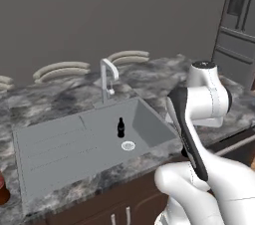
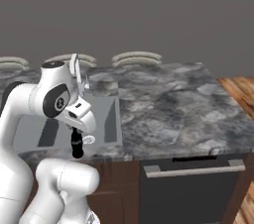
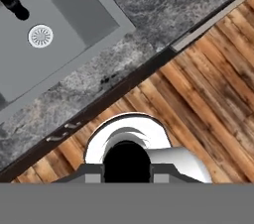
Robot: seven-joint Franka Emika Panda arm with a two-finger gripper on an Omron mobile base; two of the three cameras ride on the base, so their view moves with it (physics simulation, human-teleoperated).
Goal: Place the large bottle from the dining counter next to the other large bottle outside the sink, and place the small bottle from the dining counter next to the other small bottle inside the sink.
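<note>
A small dark bottle (image 1: 120, 127) stands upright in the grey sink (image 1: 60, 144), just behind the round drain (image 1: 128, 145); the hand view shows this bottle (image 3: 12, 2) at its upper left. My gripper (image 2: 77, 151) hangs low in front of the counter's front edge, near the sink's (image 2: 106, 119) right front corner, pointing down. It looks shut on another small dark bottle (image 2: 77, 143), seen in the hand view as a black rounded shape (image 3: 126, 161) between the fingers. One large bottle is partly in view, cut off at the left edge of the left base view; the other is out of view.
An arched white faucet (image 1: 107, 77) rises behind the basin. The marbled counter (image 2: 168, 104) spreads wide to the right. Stools (image 1: 62, 69) line the far side. Wooden floor (image 3: 208, 84) lies under the hand. A reddish-brown object (image 1: 2, 189) is cut off at the left edge.
</note>
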